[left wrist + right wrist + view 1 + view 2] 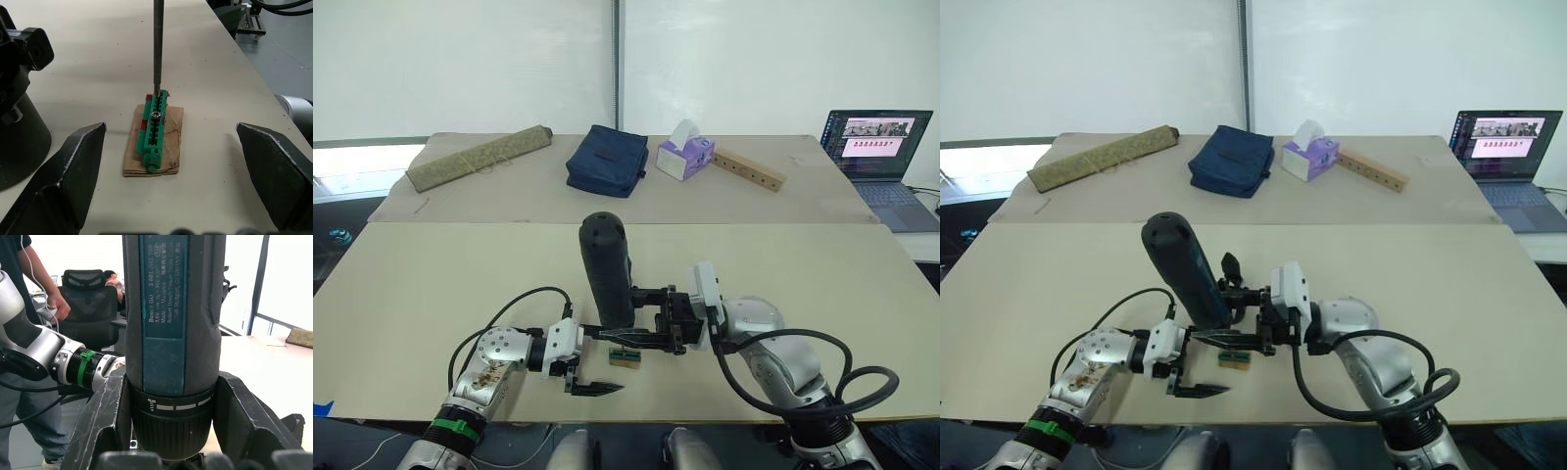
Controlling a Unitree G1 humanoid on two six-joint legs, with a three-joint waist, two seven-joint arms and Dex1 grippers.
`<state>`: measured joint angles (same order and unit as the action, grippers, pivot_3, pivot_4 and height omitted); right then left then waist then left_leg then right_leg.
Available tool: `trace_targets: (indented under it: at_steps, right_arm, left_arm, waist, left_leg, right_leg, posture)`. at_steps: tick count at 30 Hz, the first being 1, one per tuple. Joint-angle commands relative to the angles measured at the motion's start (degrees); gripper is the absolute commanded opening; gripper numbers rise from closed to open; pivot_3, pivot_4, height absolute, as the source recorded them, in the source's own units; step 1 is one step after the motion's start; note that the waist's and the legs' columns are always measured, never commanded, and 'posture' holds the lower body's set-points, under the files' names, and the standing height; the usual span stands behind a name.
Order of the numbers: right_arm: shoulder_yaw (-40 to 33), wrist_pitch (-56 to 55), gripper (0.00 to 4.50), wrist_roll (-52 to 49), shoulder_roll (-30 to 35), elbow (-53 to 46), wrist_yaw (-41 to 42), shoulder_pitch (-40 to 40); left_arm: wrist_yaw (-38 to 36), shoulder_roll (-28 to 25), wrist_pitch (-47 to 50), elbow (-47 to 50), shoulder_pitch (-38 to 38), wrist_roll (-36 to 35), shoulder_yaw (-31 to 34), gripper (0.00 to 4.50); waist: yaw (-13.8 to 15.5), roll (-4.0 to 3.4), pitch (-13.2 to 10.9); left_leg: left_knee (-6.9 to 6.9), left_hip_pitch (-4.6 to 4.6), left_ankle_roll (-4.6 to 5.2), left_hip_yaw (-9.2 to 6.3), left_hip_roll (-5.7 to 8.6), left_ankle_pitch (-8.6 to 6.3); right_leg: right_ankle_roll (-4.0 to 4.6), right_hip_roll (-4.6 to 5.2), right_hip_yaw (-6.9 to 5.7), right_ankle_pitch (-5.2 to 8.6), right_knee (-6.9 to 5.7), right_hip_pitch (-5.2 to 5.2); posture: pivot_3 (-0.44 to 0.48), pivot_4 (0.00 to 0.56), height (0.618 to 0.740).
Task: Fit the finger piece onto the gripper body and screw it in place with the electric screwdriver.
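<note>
Screwdriver (606, 269) stands near upright near the front middle of the counter (431, 284), rounded end up, clamped low on its body between the right gripper's (658, 315) fingers (102, 423); label side faces the right wrist camera. Its thin metal bit (158, 49) points down onto a green block (154, 128), tip at or just above a small screw head in the block's channel; contact can't be confirmed. The green block lies flat on a tan cardboard scrap (170, 147), on the counter just under the screwdriver. A chunky black mechanism (19, 93) with a round base stands just beside the block in the left wrist view; likely the gripper body, can't tell for sure. Finger piece not picked out.

Left gripper (590, 364) is low over the counter, released, fingers (63, 181) spread wide either side of the block, holding nothing.

Far part of counter: rolled olive mat (480, 157), blue pouch (606, 160), purple tissue box (684, 155), wood strip with holes (749, 169). Open laptop (881, 157) at far right. A person (29, 308) stands to the left of an office chair (95, 308) in the right wrist view.
</note>
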<state>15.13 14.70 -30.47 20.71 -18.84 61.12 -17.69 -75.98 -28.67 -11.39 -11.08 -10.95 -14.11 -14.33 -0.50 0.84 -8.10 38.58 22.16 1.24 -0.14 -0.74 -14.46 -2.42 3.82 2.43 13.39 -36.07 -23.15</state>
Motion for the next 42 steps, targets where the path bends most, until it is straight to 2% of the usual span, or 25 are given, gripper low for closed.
trace_targets:
  at_steps: [1, 42]
  right_arm:
    - [-0.3, -1.1, 1.90, -0.6, -0.8, -1.5, 0.0, -1.0]
    - [0.0, -1.8, 1.90, 1.5, -1.9, 0.2, 1.1, 0.1]
  left_arm:
    - [0.1, 0.2, 1.1, -3.7, 1.8, 1.0, -1.1, 4.49]
    - [0.1, -0.4, 2.0, -1.9, 2.0, 0.3, -1.1, 4.49]
  waist:
    - [0.0, 0.00, 0.0]
    - [-0.1, 0.00, 0.0]
  left_leg:
    - [0.00, 0.00, 0.00, 0.00, 0.00, 0.00]
    - [-0.04, 0.00, 0.00, 0.00, -0.01, 0.00]
  right_leg:
    - [0.00, 0.00, 0.00, 0.00, 0.00, 0.00]
    - [0.01, -0.01, 0.00, 0.01, 0.01, -0.02]
  posture:
    - [0.000, 0.150, 0.740]
    - [0.000, 0.150, 0.740]
